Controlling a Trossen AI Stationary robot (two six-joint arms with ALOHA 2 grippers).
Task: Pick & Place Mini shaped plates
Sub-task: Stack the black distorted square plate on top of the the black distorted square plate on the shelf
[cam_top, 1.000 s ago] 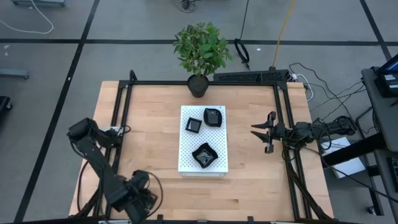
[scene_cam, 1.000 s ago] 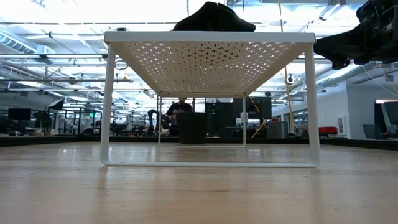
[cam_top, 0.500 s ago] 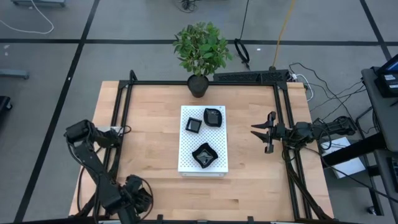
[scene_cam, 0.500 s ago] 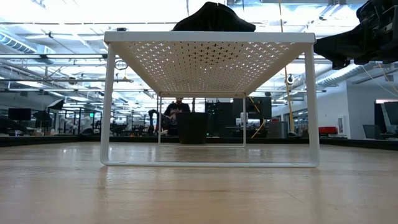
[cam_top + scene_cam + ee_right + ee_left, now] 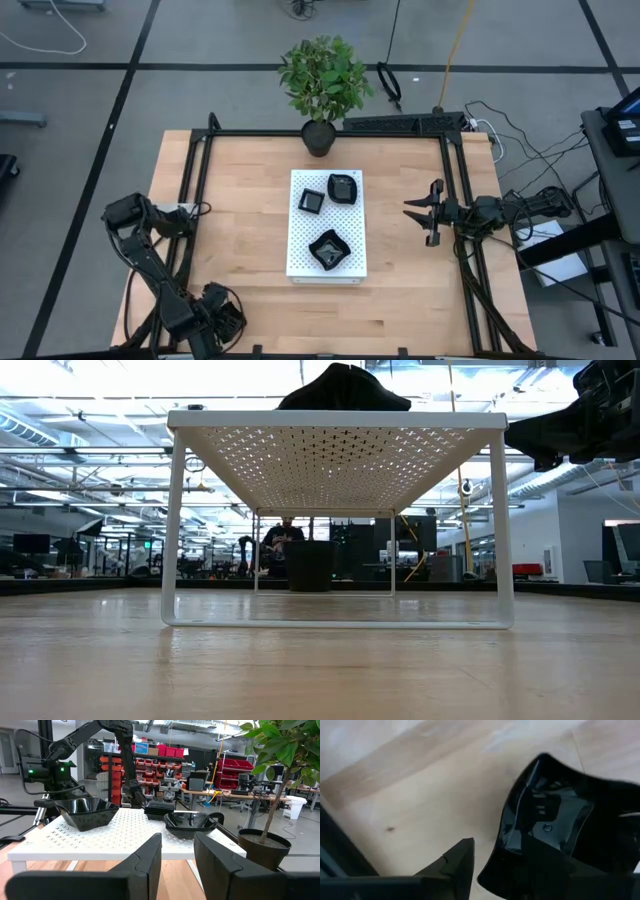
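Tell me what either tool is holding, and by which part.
Right tool: nothing. Left tool straddles the rim of a black plate; gap beside one finger, so no evident grip.

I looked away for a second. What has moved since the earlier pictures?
The left gripper pulled back toward the table's near-left corner, where a glossy black plate lies by it. The right gripper and the three plates on the white board stayed put.

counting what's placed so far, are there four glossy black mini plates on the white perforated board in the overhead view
No, the white perforated board carries only three: a small square plate, a rounded plate and a wavy-edged plate.
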